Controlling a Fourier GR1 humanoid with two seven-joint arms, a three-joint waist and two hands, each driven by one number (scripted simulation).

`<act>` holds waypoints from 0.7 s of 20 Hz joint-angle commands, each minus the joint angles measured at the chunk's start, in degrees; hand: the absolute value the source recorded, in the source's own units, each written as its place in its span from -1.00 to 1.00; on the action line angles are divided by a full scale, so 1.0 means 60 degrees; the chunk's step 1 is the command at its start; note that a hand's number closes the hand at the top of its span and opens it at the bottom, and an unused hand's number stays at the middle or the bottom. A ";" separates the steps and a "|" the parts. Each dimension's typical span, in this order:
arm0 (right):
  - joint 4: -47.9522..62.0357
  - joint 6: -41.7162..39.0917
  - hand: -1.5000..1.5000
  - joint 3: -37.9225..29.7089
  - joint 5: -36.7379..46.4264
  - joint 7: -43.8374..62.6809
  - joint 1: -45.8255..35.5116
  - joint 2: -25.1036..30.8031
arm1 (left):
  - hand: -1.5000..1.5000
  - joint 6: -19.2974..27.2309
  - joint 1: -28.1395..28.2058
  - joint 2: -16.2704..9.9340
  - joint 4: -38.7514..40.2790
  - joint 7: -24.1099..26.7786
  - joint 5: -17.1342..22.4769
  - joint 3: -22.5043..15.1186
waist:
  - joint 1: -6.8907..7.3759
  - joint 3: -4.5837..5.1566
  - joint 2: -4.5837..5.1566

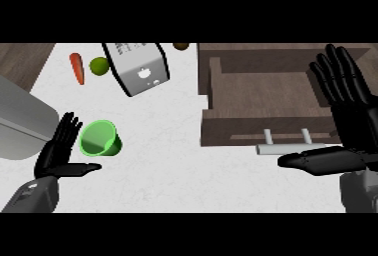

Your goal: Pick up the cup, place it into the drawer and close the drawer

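Green cup [100, 139] stands upright on the white surface [170, 170], well left of the open drawer [266, 95]. Our left hand [60, 150] sits spread just beside it, gripping nothing; a nudge could knock it over. Our right hand [341, 120] rests spread by the drawer.

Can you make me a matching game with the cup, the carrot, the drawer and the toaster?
Things:
1. cup
2. carrot
3. drawer
4. toaster

Descriptions:
A. silver
B. open, nothing inside
C. green, beside the left hand
D. orange, near the counter's far edge

Pairs: 1-C, 2-D, 3-B, 4-A
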State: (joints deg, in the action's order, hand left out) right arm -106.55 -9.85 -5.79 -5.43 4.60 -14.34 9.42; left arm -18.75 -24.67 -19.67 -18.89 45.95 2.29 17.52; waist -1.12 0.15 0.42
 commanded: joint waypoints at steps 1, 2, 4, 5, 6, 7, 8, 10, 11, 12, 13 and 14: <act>0.0580 0.0192 -1.00 -0.0044 0.0125 0.0009 -0.0584 -0.0055 | -1.00 0.0177 -0.0348 0.0055 0.1122 0.1206 -0.0368 -0.0049 | 0.0002 0.0005 0.0021; 0.0476 -0.0282 -1.00 -0.0300 -0.0219 -0.0053 -0.0404 0.0320 | -1.00 -0.0109 -0.0105 -0.0051 0.1207 0.1471 -0.0310 0.0006 | -0.0009 0.0005 0.0018; -0.0285 -0.0111 -1.00 -0.0076 -0.0185 0.0407 -0.0074 0.0158 | -1.00 0.0288 -0.0240 0.0275 0.1220 0.1695 -0.0398 -0.0059 | -0.0041 0.0007 0.0004; -0.0682 -0.0101 -1.00 0.0055 -0.0086 0.0070 0.0546 -0.0023 | -1.00 0.0130 -0.0213 0.0073 0.1335 0.1811 -0.0327 0.0058 | -0.0125 0.0015 0.0021; 0.0262 -0.0288 -1.00 -0.0335 -0.0452 0.0246 -0.0421 0.0303 | -1.00 0.0186 -0.0571 0.0180 0.1455 0.1530 -0.0292 0.0101 | -0.0111 0.0022 0.0063; 0.0166 -0.0105 -1.00 -0.0248 -0.0186 0.0036 -0.0264 0.0164 | -1.00 0.0281 -0.0856 0.0112 0.1487 0.1311 -0.0255 0.0150 | -0.0082 0.0013 0.0039; -0.0299 0.0074 -1.00 0.0421 0.0233 0.0283 0.0104 -0.0191 | -1.00 -0.0386 -0.0112 -0.0332 0.1413 0.1990 -0.0289 0.0124 | -0.0071 0.0021 0.0038; -0.0768 -0.0016 -1.00 0.0217 -0.0119 0.0652 0.0133 -0.0033 | -1.00 0.0041 -0.0281 0.0232 0.1536 0.2043 -0.0360 0.0065 | -0.0126 0.0020 0.0031; -0.0314 -0.0018 -1.00 -0.0143 -0.0390 0.1050 -0.0764 0.0256 | -1.00 -0.0278 -0.0295 -0.0097 0.1544 0.2004 -0.0332 0.0108 | -0.0081 0.0025 0.0050; -0.0215 -0.0104 -1.00 -0.0118 -0.0205 0.0172 -0.0053 0.0081 | -1.00 0.0072 -0.0364 0.0135 0.1590 0.2111 -0.0368 0.0106 | -0.0145 0.0025 0.0069; -0.0187 0.0202 -1.00 0.0294 0.0270 0.0210 -0.0150 -0.0200 | -1.00 0.0265 -0.0398 0.0424 0.1645 0.2095 -0.0489 -0.0010 | -0.0150 0.0031 0.0083; 0.0024 0.0063 -1.00 0.0207 0.0100 0.0255 -0.0374 -0.0091 | -1.00 -0.0088 -0.0537 0.0220 0.1601 0.1979 -0.0408 0.0051 | -0.0070 0.0019 0.0053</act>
State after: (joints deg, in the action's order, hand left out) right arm -107.70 -9.67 -5.22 -5.56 6.74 -15.68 9.34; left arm -15.92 -27.28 -18.79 -10.08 53.58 0.13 17.91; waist -1.74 0.28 0.73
